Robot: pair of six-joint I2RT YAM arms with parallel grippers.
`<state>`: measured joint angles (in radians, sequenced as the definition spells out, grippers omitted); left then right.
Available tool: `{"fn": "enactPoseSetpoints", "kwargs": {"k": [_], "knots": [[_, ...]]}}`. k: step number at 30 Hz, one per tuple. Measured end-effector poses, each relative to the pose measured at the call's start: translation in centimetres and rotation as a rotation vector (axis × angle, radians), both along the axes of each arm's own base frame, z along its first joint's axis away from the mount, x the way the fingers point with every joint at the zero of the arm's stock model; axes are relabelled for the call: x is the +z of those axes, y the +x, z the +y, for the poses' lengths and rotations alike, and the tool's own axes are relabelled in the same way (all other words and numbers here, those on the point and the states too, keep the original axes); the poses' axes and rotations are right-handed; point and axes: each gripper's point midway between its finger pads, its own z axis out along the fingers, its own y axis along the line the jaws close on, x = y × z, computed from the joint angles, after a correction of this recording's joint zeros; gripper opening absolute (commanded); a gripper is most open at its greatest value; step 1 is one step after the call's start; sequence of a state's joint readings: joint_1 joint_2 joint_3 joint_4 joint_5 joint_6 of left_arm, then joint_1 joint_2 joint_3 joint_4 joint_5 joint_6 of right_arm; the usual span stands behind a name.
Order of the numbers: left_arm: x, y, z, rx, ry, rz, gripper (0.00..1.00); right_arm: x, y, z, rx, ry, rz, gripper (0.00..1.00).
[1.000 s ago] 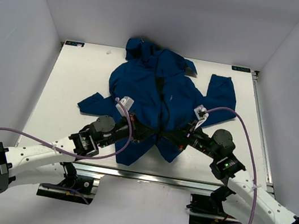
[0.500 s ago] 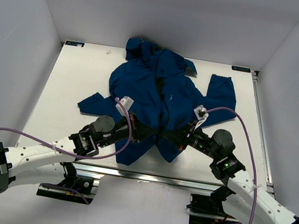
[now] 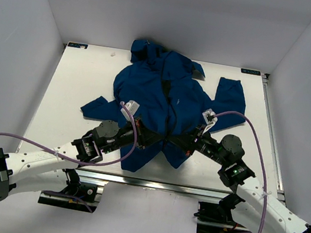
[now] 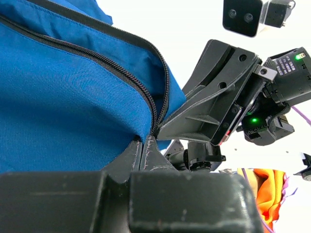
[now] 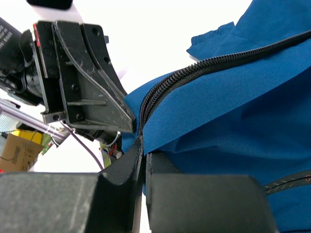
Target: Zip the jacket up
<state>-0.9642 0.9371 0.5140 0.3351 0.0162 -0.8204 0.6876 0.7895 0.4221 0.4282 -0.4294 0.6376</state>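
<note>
Your two arms meet at the near hem of the dark blue hooded jacket (image 3: 148, 88). It lies spread on the white table (image 3: 78, 79) with its hood toward the far wall and a sleeve thrown out to each side. The left gripper (image 3: 153, 136) is pinched closed on the blue fabric at the bottom of the front opening. In the left wrist view its fingertips (image 4: 138, 148) press together exactly where the black zipper (image 4: 116, 68) runs down to the hem. The right gripper (image 3: 180, 143) comes in from the opposite side and is likewise clamped tight on the hem. Its fingertips (image 5: 133, 153) nip the cloth just below the foot of the same zipper, whose teeth curve up and away across the jacket's front. The two sets of fingers sit just beside each other, each filling the other's wrist camera. The overhead view shows the zipper as a dark line up the jacket's middle from the grippers toward the collar. You cannot tell from these views how far the teeth are joined. A purple cable (image 3: 43, 147) loops off each arm.
</note>
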Motion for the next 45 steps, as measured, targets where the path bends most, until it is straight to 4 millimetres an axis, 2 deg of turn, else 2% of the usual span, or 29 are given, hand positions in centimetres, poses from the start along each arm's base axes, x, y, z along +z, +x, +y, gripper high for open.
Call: {"fn": "enactPoseSetpoints", "kwargs": {"k": [24, 38, 45], "knots": [[-0.4, -0.2, 0.0, -0.015, 0.016, 0.000, 0.00, 1.2, 0.3, -0.2, -0.029, 0.040, -0.015, 0.00], [-0.4, -0.5, -0.2, -0.040, 0.028, -0.031, 0.00, 0.8, 0.9, -0.3, -0.080, 0.051, 0.043, 0.00], [-1.4, -0.4, -0.4, -0.053, 0.075, -0.039, 0.00, -0.3, 1.1, -0.5, -0.108, 0.023, 0.102, 0.00]]}}
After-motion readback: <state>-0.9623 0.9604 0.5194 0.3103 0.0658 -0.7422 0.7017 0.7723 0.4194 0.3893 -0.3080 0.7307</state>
